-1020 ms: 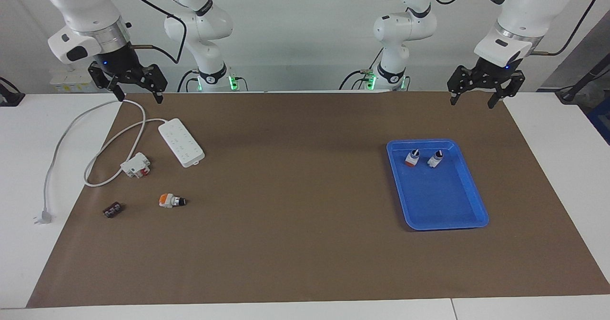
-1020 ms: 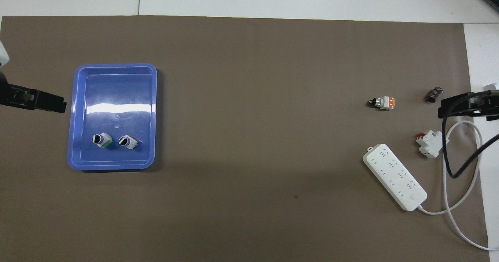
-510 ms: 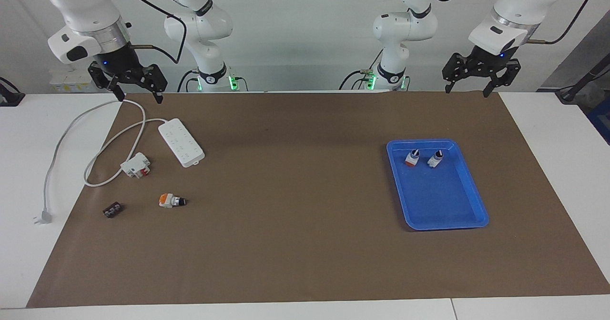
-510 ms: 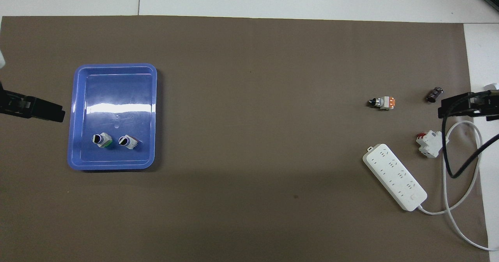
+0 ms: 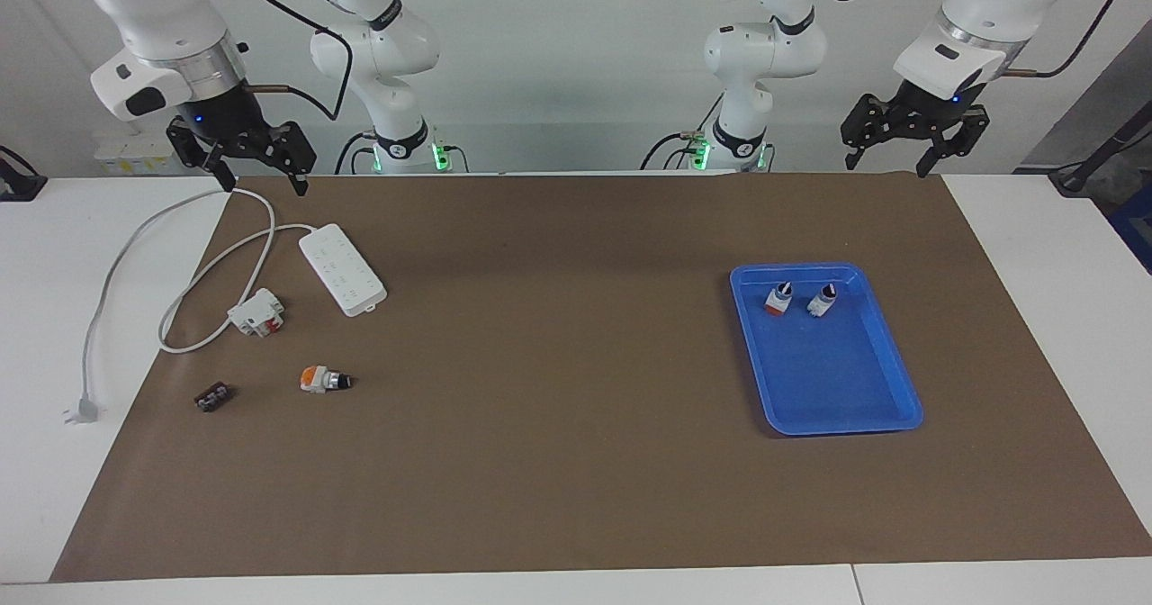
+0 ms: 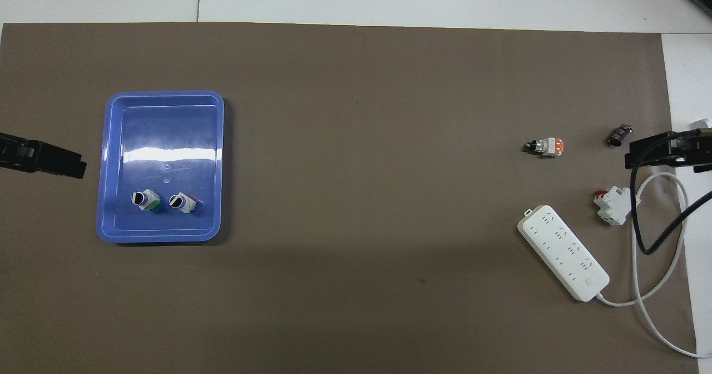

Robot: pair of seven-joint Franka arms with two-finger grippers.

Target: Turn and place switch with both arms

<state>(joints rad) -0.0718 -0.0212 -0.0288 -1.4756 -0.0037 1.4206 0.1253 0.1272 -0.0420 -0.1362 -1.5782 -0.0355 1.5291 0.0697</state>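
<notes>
The switch point(image 6: 146, 201) with the green end is lying in the blue tray point(image 6: 111, 162) near the left arm's end of the desk, beside a red-ended one point(image 6: 182, 202). Both tools are hanging spread and empty: the left tool point(image 5: 893, 148) and right tool point(image 5: 262, 176) over the desk's left and right ends.

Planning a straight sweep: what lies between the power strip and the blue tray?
Nothing: between the power strip and the blue tray, the overhead view shows only bare brown mat.
</notes>
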